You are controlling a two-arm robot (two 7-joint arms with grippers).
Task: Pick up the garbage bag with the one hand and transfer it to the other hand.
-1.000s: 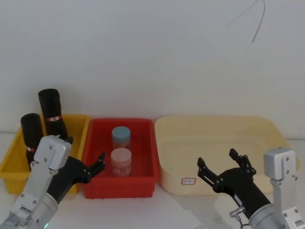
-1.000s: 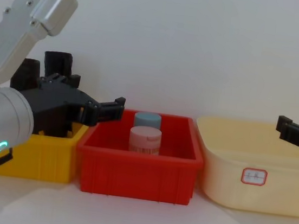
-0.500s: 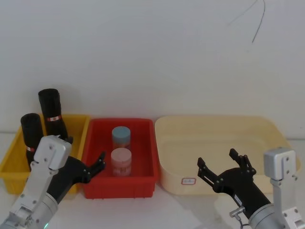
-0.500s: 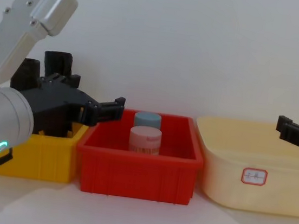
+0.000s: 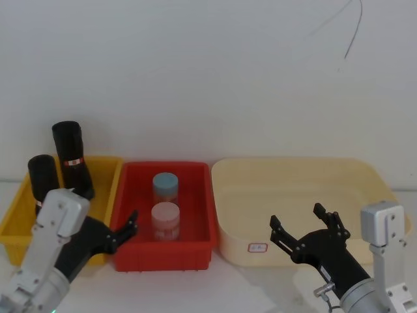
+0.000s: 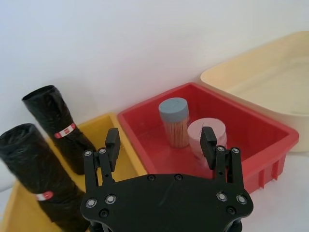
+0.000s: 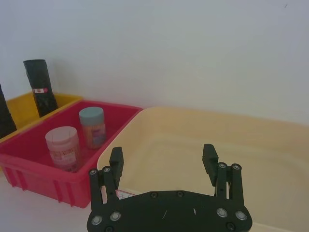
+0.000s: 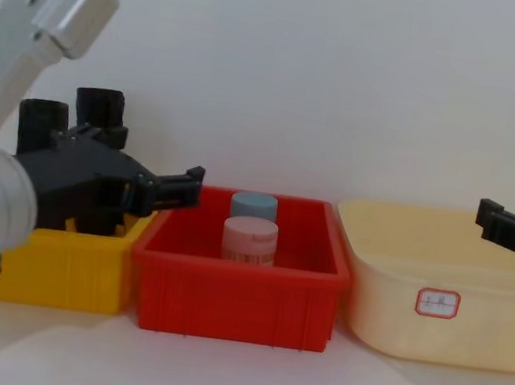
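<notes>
White surface (image 5: 241, 287) runs as a bare strip along the front, ahead of three bins in a row. The left claw (image 6: 161, 139) hangs low at the near left, where the yellow bin (image 5: 16, 215) meets the red bin (image 5: 163, 255). Its fingers are spread wide and hold nothing, and one fingertip reaches over the red bin's left rim. The right claw (image 5: 296, 218) hovers at the near right, level with the front rim of the cream bin (image 5: 306, 195). Its fingers are also set well apart, with nothing between them.

Yellow and red bins stand side by side with their walls touching or nearly so, and the cream bin sits just beside the red one. A small label is on the cream bin's front wall, and its broad floor lies open behind the right claw.

In the red bin the pink-lidded jar (image 5: 165, 220) stands upright nearer the front, with the blue-lidded jar (image 5: 165, 186) just behind it. Room is left along both side walls.

In the yellow bin the near garbage bag (image 5: 40, 179) stands close to the left arm but apart from the claw's fingers. The far garbage bag (image 5: 70, 156) leans a little at the back, rising above the rim. Each has a red-and-white band. A plain white wall (image 5: 195, 78) closes off the space behind the bins.
</notes>
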